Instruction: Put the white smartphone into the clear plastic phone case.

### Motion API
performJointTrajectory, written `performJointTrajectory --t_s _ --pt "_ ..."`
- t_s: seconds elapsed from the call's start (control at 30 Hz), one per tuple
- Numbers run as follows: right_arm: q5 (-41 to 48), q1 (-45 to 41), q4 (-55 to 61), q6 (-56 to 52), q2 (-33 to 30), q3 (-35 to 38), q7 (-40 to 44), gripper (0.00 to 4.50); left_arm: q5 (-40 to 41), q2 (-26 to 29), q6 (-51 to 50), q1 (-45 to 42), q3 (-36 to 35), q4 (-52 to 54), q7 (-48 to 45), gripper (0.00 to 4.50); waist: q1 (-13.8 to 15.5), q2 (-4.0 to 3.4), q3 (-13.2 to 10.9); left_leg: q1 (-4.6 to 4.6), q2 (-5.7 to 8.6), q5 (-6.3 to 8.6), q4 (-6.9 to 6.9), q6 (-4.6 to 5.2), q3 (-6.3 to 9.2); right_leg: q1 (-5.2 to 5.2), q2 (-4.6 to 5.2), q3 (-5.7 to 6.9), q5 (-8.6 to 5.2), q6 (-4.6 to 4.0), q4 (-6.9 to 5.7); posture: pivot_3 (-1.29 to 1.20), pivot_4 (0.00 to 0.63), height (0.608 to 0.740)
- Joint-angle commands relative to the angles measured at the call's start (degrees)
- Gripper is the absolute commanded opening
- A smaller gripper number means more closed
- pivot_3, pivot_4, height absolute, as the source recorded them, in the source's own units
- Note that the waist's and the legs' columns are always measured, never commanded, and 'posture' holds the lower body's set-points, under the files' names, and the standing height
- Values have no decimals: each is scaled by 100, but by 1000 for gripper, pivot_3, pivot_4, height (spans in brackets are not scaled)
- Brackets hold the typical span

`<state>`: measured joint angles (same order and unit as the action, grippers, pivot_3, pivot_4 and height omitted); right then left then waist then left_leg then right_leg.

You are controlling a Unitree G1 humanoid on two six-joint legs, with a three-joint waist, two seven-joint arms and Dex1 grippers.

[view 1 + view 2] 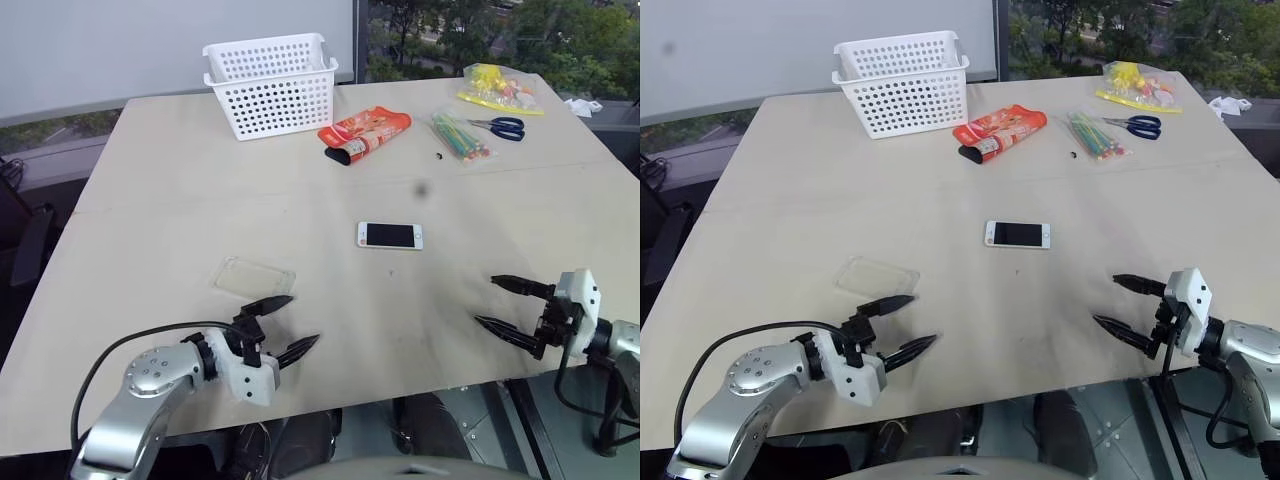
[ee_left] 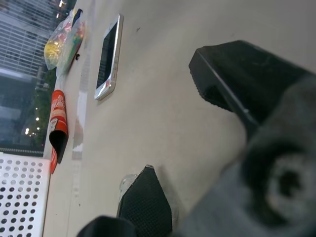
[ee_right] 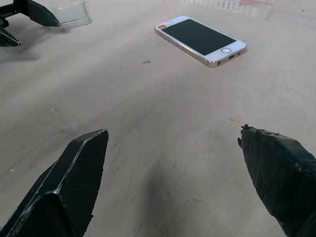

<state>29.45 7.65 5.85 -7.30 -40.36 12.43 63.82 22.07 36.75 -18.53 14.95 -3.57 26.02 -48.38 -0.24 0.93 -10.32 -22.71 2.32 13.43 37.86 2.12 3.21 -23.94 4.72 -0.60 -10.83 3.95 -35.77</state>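
The white smartphone [image 1: 390, 236] lies flat, screen up, near the middle of the table, and it shows again in the right wrist view [image 3: 200, 40] and the left wrist view [image 2: 109, 57]. The clear plastic phone case [image 1: 254, 277] lies empty to its left, nearer the front edge. My left gripper [image 1: 286, 325] hovers open just in front of the case, its upper fingertip close to the case's near edge. At the front right my right gripper [image 1: 496, 303] stands open with nothing between its fingers, well short of the phone.
At the back stand a white perforated basket [image 1: 271, 84], an orange-red packet [image 1: 364, 134], a clear bag of coloured sticks [image 1: 460, 137], blue-handled scissors [image 1: 500, 127] and a bag of yellow items [image 1: 500, 88]. The table's front edge [image 1: 400, 385] runs just below both grippers.
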Motion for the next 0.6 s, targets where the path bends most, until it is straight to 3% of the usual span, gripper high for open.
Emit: performJointTrajectory --t_s 0.03,0.17,0.37,0.6 --pt "46 -6 79 108 -15 160 28 4500 223 -96 122 -21 -101 168 -20 4488 1 0 0 0 0 0 -1 0 0 0 0 0 0 0 1 0 150 740" --pt "50 -34 100 105 -7 145 10 4500 409 -49 138 -49 -365 232 -86 4488 3 0 0 -1 0 0 -1 0 2 0 2 2 0 0 1 0 150 740" --pt "453 -203 861 -411 -122 -7 42 4500 440 739 418 -372 -941 -902 -987 4488 -2 -11 -5 0 -5 0 -8 0 2 -7 -3 5 0 -1 1 0 150 740" --pt "946 -496 2087 -1239 -154 -266 -314 4500 -105 1212 1196 -1368 -597 -2482 -1724 4488 23 -11 -5 -11 -6 0 -10 0 1 -11 -6 14 0 0 11 0 150 740"
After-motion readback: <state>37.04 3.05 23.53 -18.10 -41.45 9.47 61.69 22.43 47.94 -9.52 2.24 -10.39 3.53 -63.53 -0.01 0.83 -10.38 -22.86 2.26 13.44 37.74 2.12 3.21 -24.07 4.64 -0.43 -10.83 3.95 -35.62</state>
